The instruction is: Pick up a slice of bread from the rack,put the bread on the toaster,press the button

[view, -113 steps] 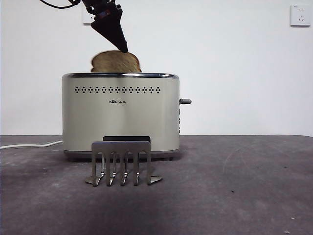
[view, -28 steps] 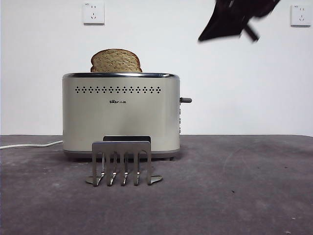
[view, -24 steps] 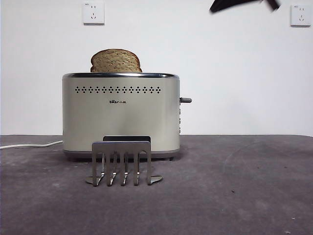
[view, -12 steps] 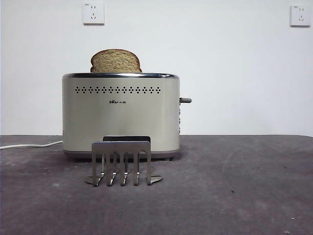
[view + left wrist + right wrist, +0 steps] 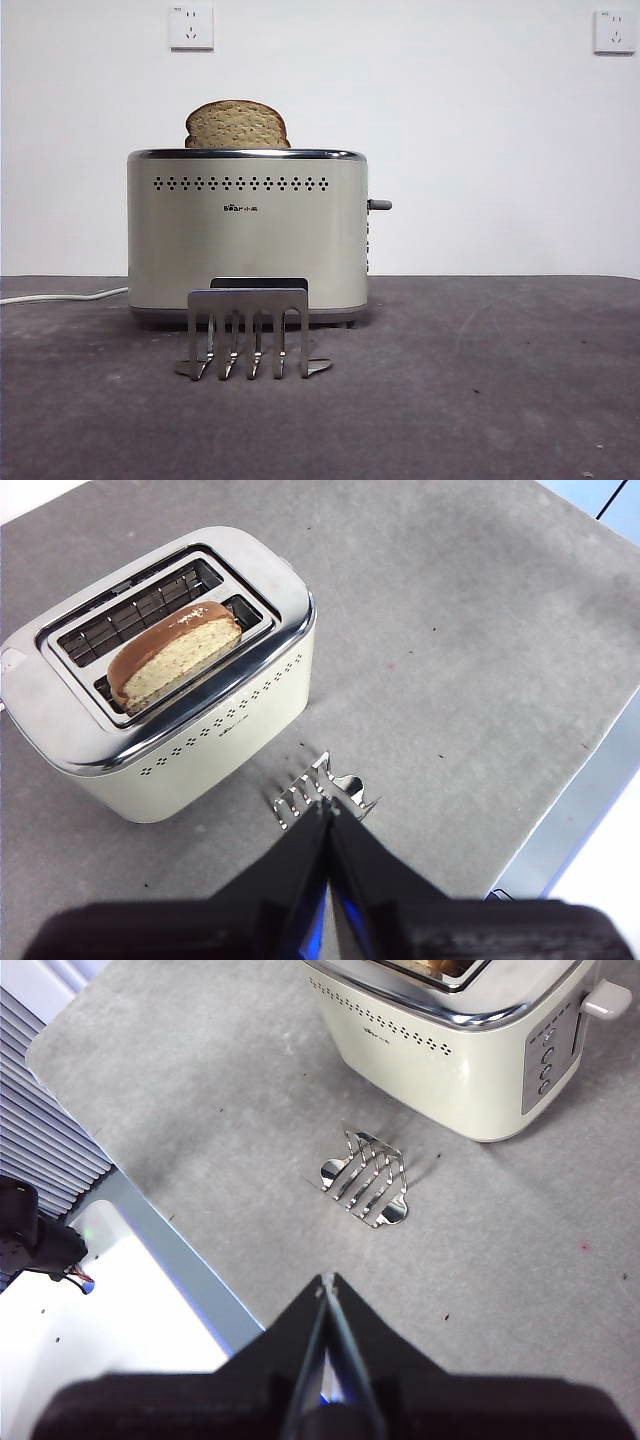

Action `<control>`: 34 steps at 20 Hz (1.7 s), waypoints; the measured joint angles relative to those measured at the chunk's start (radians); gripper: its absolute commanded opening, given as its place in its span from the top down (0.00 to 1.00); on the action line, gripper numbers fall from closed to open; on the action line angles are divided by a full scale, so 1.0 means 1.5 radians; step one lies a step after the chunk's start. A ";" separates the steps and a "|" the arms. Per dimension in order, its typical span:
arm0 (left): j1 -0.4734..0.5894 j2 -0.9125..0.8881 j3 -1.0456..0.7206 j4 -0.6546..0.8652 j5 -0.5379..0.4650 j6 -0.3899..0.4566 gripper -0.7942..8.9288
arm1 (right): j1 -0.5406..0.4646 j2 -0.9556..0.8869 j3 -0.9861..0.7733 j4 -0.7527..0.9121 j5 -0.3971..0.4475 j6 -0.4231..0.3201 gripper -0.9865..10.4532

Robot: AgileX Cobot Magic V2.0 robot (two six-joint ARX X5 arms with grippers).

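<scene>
The slice of bread (image 5: 237,124) already stands in one slot of the toaster (image 5: 247,232), domed top poking above the chrome rim, and the rack (image 5: 248,331) in front is bare, so only the press is left. The button (image 5: 379,205) looks to be up, though it is small from here. Both arms hang high over the worktop (image 5: 480,380): the left end effector (image 5: 329,817), jaws pinched together and empty, has the bread well below and beyond it; the right end effector (image 5: 326,1290), also closed on nothing, sits nearer the button's side and would need to descend onto it.
</scene>
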 measured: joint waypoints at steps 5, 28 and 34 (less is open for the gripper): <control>0.000 0.000 0.000 0.000 0.000 0.000 0.92 | 0.000 0.000 0.000 0.000 0.000 0.000 0.91; 0.324 -0.534 -0.636 0.743 -0.001 0.030 0.92 | 0.000 0.000 0.000 0.000 0.000 0.000 0.91; 0.344 -0.699 -0.957 0.899 -0.055 -0.013 0.92 | 0.000 0.000 0.000 0.000 0.000 0.000 0.91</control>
